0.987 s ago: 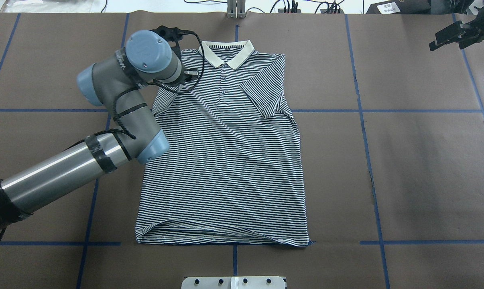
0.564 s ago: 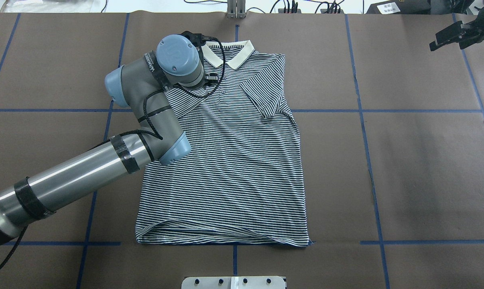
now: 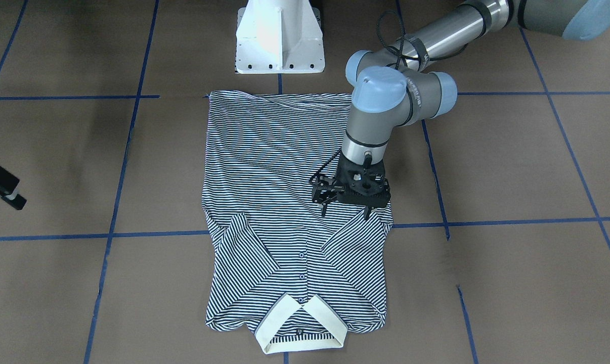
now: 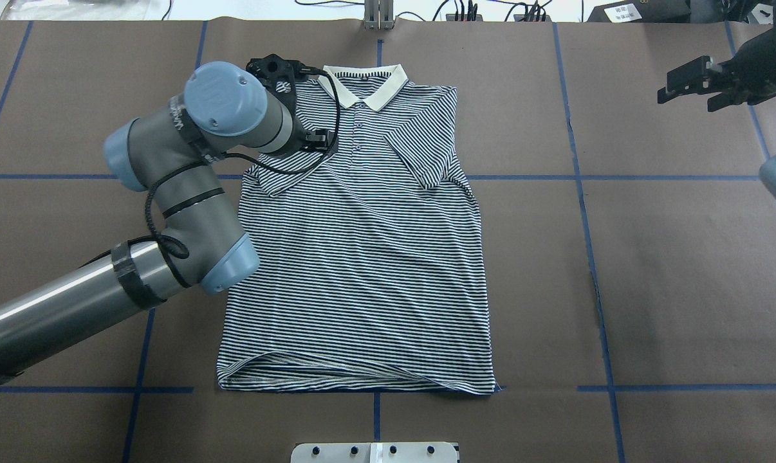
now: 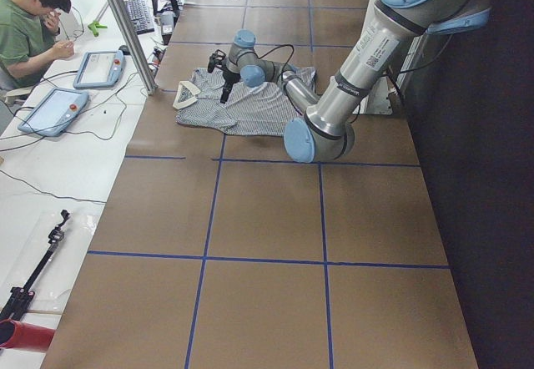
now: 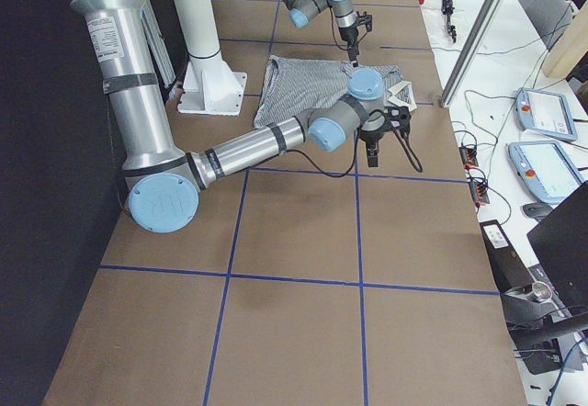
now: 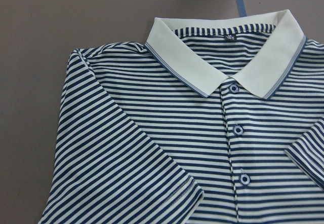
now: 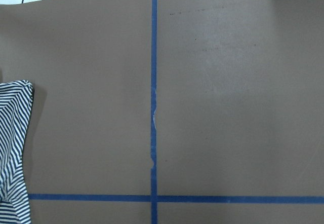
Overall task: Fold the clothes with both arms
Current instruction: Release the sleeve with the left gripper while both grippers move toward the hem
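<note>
the striped polo shirt [image 4: 362, 270] lies flat, front up, in the middle of the brown counter [image 4: 684, 257]. its cream collar [image 4: 364, 88] points away from the robot and its hem lies near the robot's white base [image 3: 279, 45]. both short sleeves are folded in across the chest.

the left arm [image 4: 60, 308] reaches over the shirt's side. in the overhead view its wrist covers the shoulder and part of the folded sleeve there. the left claw [image 3: 346, 212] hangs above that sleeve, its fingers spread with nothing between them. its wrist camera looks down on the collar, the buttons [image 7: 238, 128] and the sleeve's edge.

the right claw [image 4: 674, 83] is well apart from the shirt, over bare counter on the robot's right. its fingers are spread.

blue tape lines [image 4: 652, 177] mark the counter in squares. cables [image 4: 465, 9] lie along the far edge and a small metal plate [image 4: 375, 452] sits at the near edge. a seated person [image 5: 29, 18] is at a white side counter [image 5: 50, 177] that carries two tablets [image 5: 100, 67].
</note>
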